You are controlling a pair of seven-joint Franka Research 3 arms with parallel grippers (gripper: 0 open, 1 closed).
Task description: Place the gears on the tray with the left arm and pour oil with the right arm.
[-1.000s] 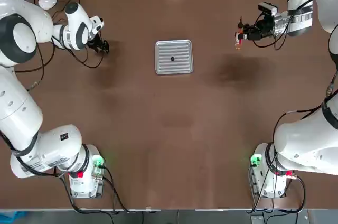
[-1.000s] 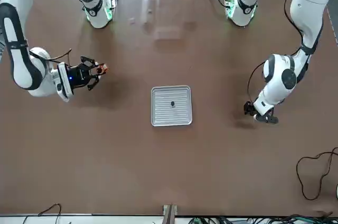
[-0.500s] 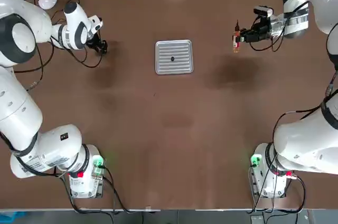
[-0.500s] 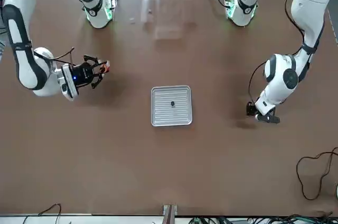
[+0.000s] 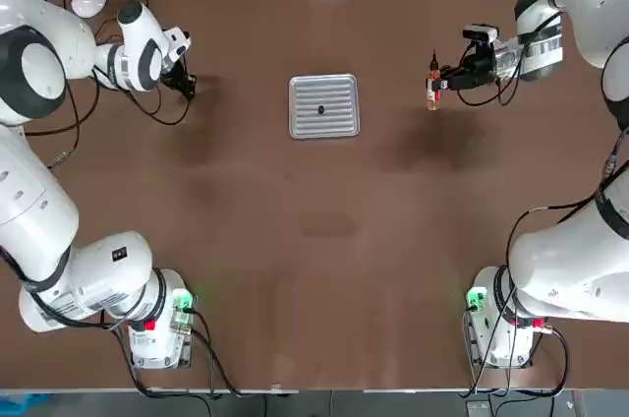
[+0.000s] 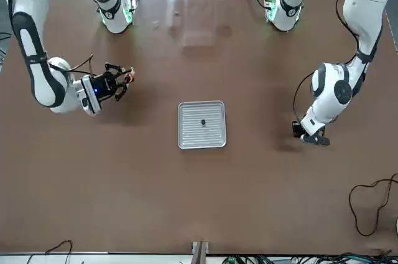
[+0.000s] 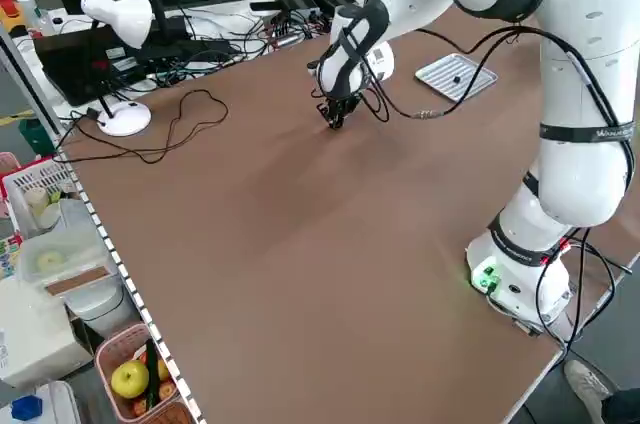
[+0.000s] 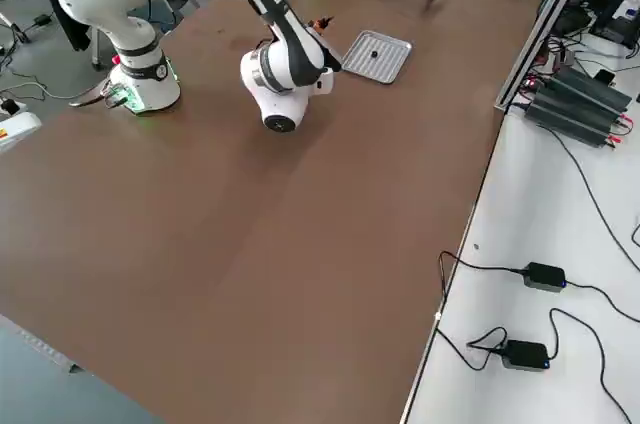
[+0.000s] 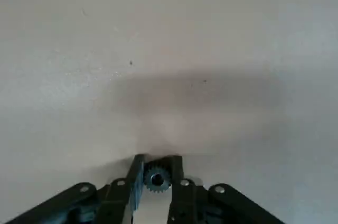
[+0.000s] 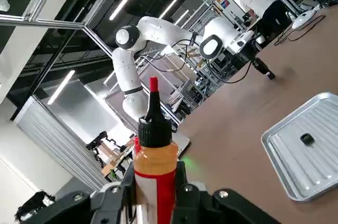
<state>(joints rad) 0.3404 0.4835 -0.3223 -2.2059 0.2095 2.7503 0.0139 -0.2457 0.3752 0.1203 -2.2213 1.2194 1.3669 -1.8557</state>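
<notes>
The left tool [image 9: 157,174] is pinching 1 gear [image 9: 158,178] above the tabletop [image 5: 295,240], left of the tray [image 5: 324,106]. The right tool [image 10: 154,192] is gripping the oil bottle [image 10: 155,160], right of the tray. Another gear [image 10: 307,139] is resting on the tray.

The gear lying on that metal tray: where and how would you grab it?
I'd pinch the gear by its toothed rim, coming straight down from above with the claw. It appears to lie flat and small on the tray, inside a raised edge that would likely hinder a low sideways approach.
</notes>
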